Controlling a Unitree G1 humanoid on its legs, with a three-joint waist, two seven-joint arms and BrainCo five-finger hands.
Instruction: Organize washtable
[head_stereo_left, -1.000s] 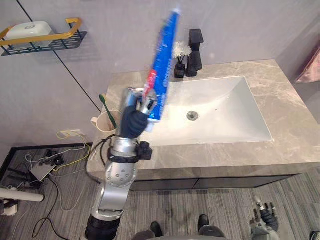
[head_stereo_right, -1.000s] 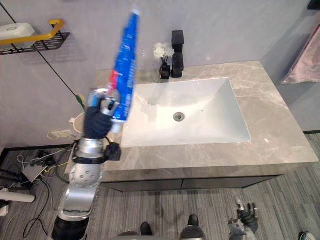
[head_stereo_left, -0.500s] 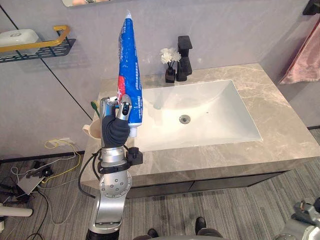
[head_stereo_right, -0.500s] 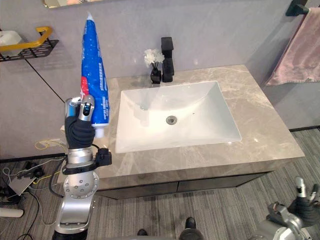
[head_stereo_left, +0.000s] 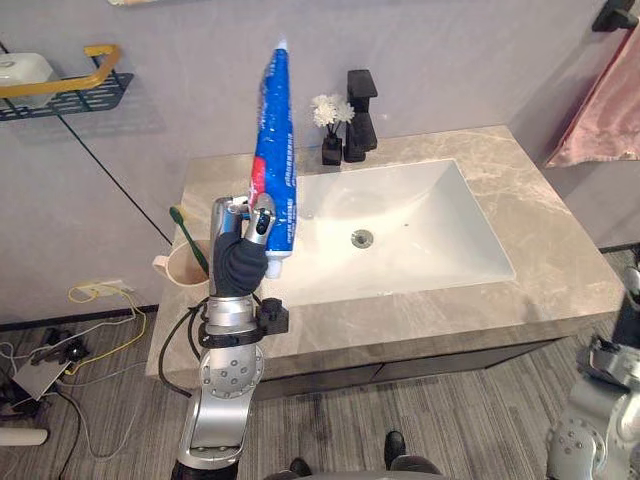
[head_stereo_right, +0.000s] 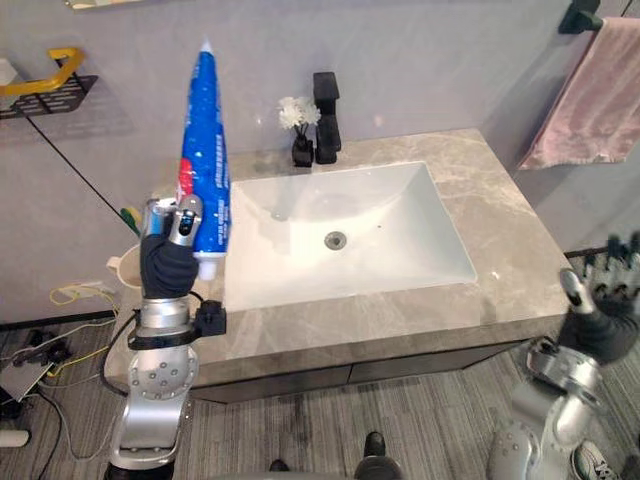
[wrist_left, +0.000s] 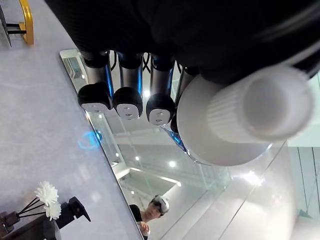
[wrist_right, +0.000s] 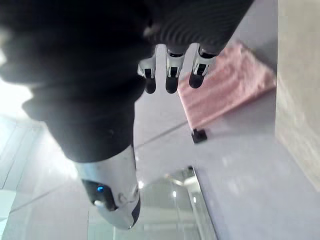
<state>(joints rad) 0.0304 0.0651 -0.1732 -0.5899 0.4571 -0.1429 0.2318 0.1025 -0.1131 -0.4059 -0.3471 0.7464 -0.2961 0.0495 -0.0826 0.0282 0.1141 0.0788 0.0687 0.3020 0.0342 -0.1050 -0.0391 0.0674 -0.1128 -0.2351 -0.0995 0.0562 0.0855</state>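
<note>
Cup (head_stereo_left: 182, 268) with green toothbrush (head_stereo_left: 186, 228) stands on the surface (head_stereo_left: 560, 250) just beside the left hand (head_stereo_left: 238, 262), on its outer side. The left hand is clamped round the lower end of the toothpaste tube (head_stereo_left: 274, 150), fingers curled on it. The tube is upright, clear of the surface, white cap (wrist_left: 260, 107) down beside the fingertips (wrist_left: 127, 102) in the wrist view. Judgement: tube is in carry, stowing not yet done. Next move likely calls for the right hand to come over and grasp the raised tube beside the left hand. Tube label: blue body, red-and-white panel near the grip; print too small to read. Basin (head_stereo_left: 440, 200) lies to the hand's inner side. Right hand (head_stereo_right: 603, 300) hangs well off the surface edge, fingers straight and apart, holding nothing.
</note>
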